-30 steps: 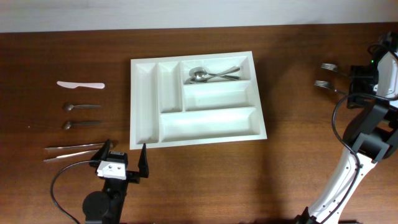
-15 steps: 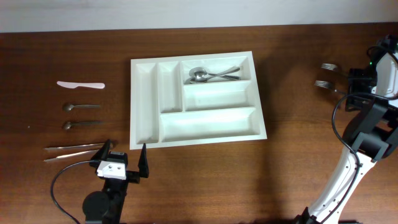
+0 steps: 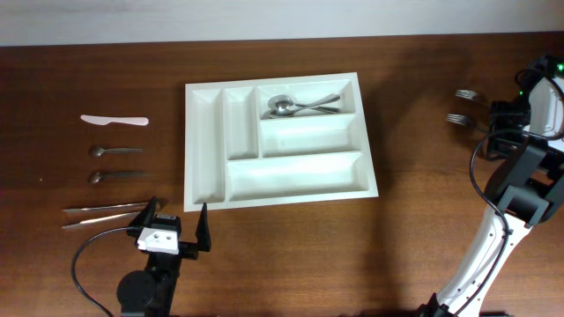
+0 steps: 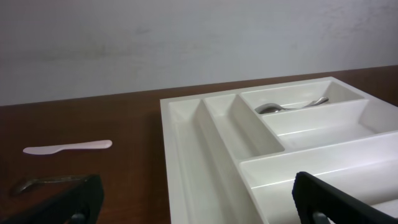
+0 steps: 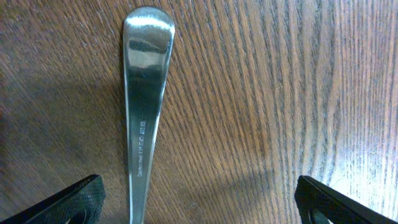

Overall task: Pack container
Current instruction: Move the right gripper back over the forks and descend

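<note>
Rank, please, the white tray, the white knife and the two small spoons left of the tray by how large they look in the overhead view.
1. The white tray, by far the largest.
2. The white knife.
3. The upper spoon and lower spoon look alike, so I would not rank them.

The tabletop [image 3: 423, 229] is dark brown with a running wood grain. The container [image 3: 300, 176] is plain white; the spoons [image 3: 295, 106] in it are polished silver. Near the tabletop's left edge lies a white knife [image 3: 115, 120]; near its right edge, silver forks [image 3: 458, 118]. The left gripper [image 3: 178, 208] has black fingers [image 3: 204, 227].
</note>
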`<state>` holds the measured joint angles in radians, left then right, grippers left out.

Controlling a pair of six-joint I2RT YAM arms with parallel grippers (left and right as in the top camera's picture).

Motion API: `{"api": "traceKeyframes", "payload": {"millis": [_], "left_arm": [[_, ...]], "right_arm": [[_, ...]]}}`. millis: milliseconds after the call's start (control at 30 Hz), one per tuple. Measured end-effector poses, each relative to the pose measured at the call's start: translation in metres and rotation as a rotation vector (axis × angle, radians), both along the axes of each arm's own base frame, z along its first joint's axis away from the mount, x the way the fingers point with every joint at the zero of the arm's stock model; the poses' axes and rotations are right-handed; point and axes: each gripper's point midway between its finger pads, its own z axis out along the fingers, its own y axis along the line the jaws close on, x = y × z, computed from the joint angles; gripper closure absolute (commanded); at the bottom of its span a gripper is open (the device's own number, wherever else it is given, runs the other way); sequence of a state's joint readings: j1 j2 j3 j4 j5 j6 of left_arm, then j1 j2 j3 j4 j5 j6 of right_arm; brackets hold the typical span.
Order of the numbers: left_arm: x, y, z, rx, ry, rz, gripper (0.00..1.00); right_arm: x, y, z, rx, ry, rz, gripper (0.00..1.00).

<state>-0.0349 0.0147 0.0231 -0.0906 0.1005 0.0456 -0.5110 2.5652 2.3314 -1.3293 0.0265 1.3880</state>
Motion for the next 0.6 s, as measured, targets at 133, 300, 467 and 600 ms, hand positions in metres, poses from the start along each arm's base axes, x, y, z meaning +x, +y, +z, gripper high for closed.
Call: {"api": "traceKeyframes", "payload": {"millis": [133,300,467,600], "left_arm": [[0.0000,0.0000,0.0000,0.000,0.000,0.000,0.01],[0.0000,0.0001,0.0000,0.000,0.000,0.000,0.01],[0.0000,0.0000,0.0000,0.000,0.000,0.000,0.01],[0.0000,0.0000,0.0000,0.000,0.000,0.000,0.01]], "right_arm": [[0.0004,-0.0001,-0.0015,0.001,0.000,-0.005,0.01],[0.0010,0.0024,-0.0044,0.016,-0.002,-0.030,0.01],[0.0021,0.0043,-0.0044,0.027,-0.009,-0.057,0.01],[0.0021,0.0044,-0.0044,0.028,-0.009,-0.079,0.01]]}}
